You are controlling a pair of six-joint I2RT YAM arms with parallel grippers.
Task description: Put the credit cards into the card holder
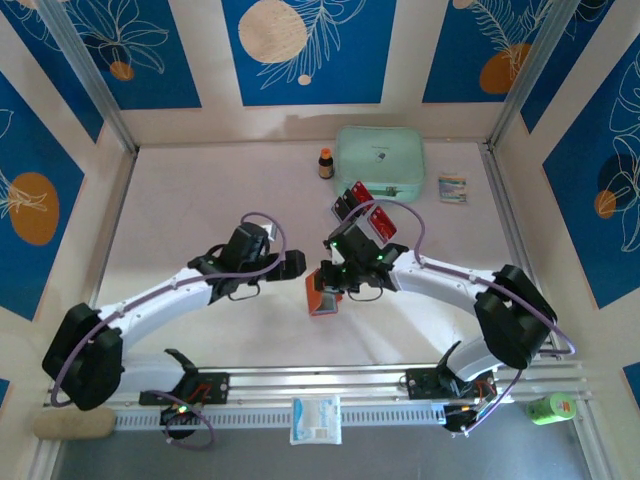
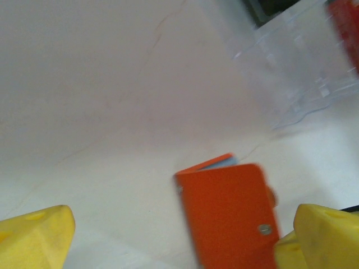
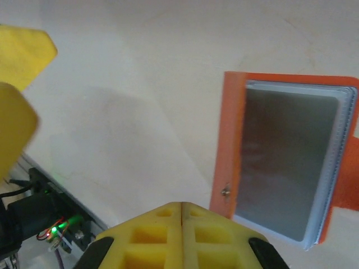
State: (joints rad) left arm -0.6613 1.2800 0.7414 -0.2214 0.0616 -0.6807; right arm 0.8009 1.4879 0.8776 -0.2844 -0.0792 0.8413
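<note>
R gripper [image 3: 182, 227] pinched closed near open card holder [image 3: 229, 134]; L gripper [image 2: 180, 230] spread wide; mint pouch [image 1: 380, 160] mark unreadable.

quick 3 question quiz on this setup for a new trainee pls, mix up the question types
1. What colour is the inside of the wallet?
2. True or false: the right fingers are shut with nothing between them.
3. The red cards lie: A in the clear tray; B in the wallet; C between the right fingers.

Key: 1 grey; 2 true; 3 A.
</note>
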